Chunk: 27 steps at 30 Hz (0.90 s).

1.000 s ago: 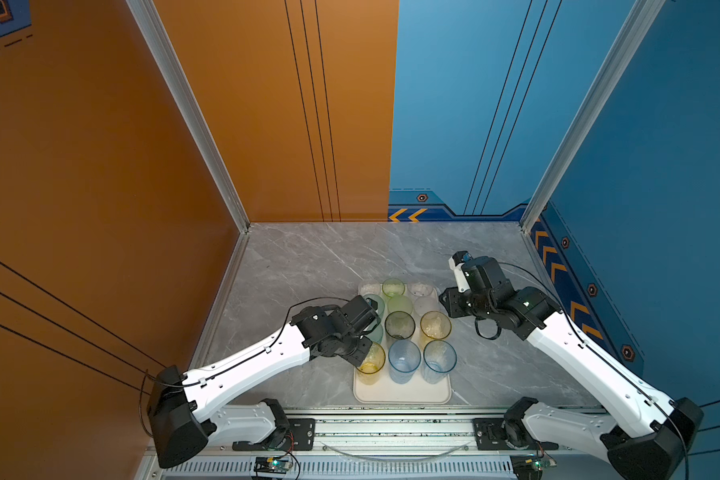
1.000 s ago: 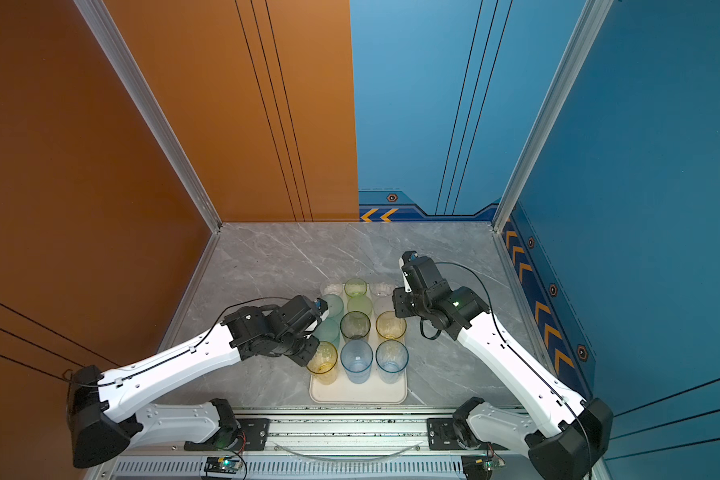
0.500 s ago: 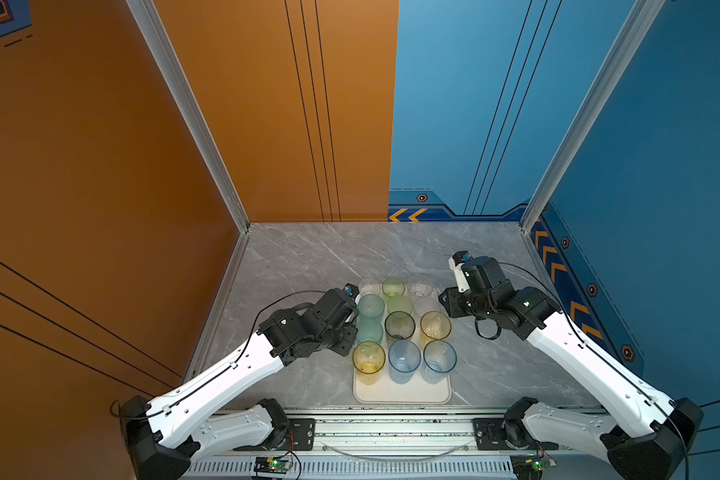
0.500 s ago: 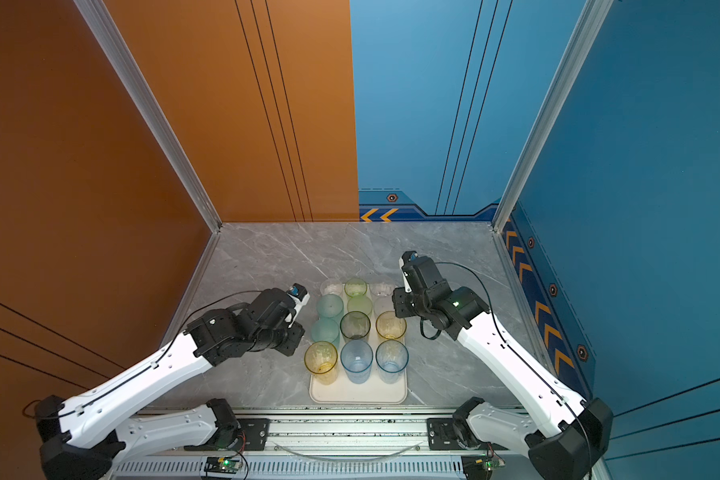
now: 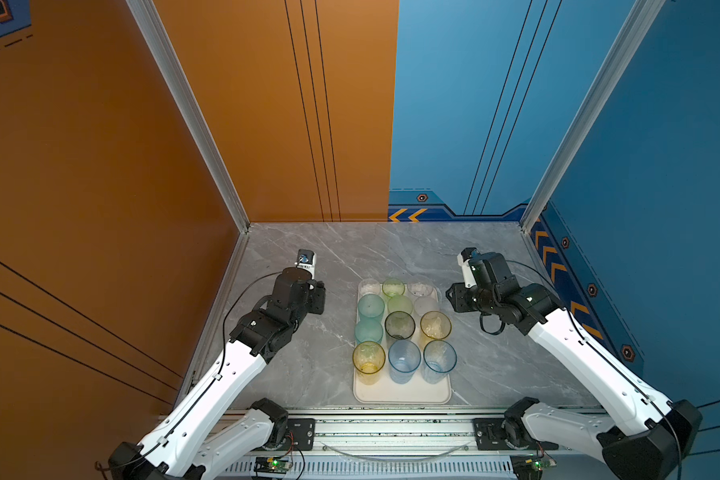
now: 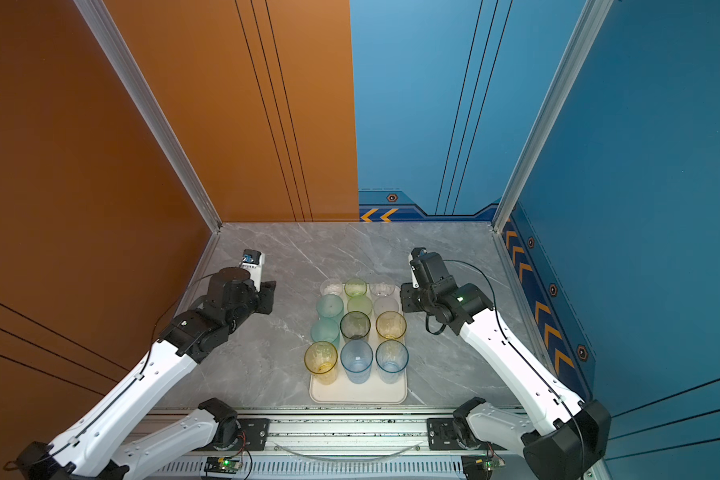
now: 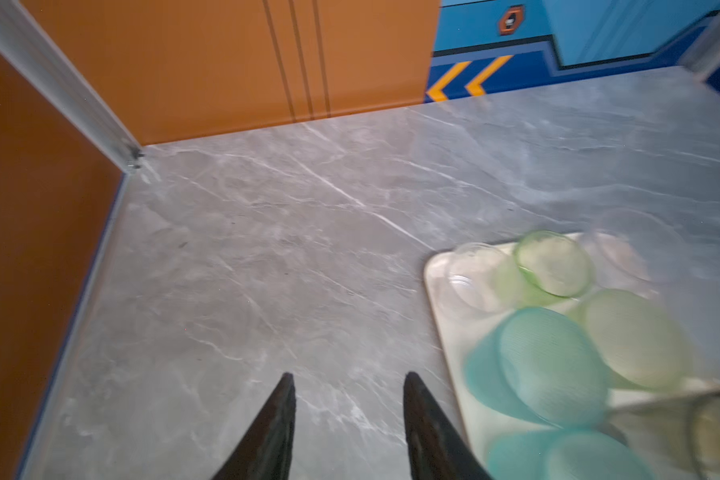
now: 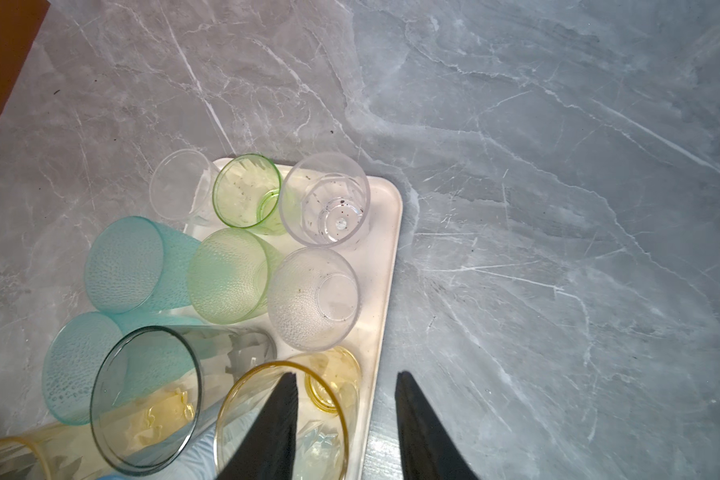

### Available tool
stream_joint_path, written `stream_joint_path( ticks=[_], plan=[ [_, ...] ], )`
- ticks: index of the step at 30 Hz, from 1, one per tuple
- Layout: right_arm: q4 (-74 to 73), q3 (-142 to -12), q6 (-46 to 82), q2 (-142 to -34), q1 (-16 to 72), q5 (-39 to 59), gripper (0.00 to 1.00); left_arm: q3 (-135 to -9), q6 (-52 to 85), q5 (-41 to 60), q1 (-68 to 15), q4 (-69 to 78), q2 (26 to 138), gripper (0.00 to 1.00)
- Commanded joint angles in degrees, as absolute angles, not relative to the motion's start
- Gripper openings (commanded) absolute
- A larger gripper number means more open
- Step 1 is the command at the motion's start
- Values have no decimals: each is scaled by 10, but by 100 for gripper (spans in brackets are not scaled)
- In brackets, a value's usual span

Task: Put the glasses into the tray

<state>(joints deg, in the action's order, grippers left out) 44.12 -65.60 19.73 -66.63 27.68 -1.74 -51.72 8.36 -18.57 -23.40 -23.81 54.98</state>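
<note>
Glasses (image 5: 400,328) all stand packed in the tray (image 5: 402,397), near row through far row; none loose on the surface (image 5: 329,257). Flanking the far rows, left end effector (image 7: 348,376) and right end effector (image 8: 346,374) both gape empty. Placing looks finished; next move: retreat without clipping a rim.

Grey, seemingly marble tabletop (image 5: 350,257); orange wall (image 5: 267,124)

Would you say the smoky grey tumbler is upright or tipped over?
Upright: the smoky grey tumbler stands in the tray, open rim facing up.
</note>
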Motion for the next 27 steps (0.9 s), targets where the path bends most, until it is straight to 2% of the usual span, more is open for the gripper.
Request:
stream_joint_path(
  ticks=[1, 4, 6, 7, 8, 14, 18, 21, 27],
  plan=[
    [437, -643, 182, -668, 258, -14, 39, -479, 58, -223, -172, -123, 568, 47],
    [417, -628, 178, -660, 238, -1, 39, -448, 55, -212, -106, -61, 590, 50],
    [404, -619, 175, -657, 224, 8, 40, -409, 53, -207, -71, -1, 604, 61],
    [396, -616, 173, -655, 217, 11, 42, -383, 57, -207, -55, 46, 614, 84],
    [389, -614, 170, -655, 211, 14, 43, -362, 61, -203, -41, 87, 624, 100],
    [350, -599, 159, -670, 191, 1, 49, -254, 37, -172, -18, 317, 722, 98],
    [314, -578, 162, -679, 186, -19, 50, -252, 30, -157, -18, 351, 775, 98],
    [277, -556, 163, -679, 180, -38, 51, -229, 10, -152, -27, 442, 813, 97],
    [189, -494, 153, -675, 159, -76, 58, -223, -9, -152, -41, 501, 872, 97]
  ],
)
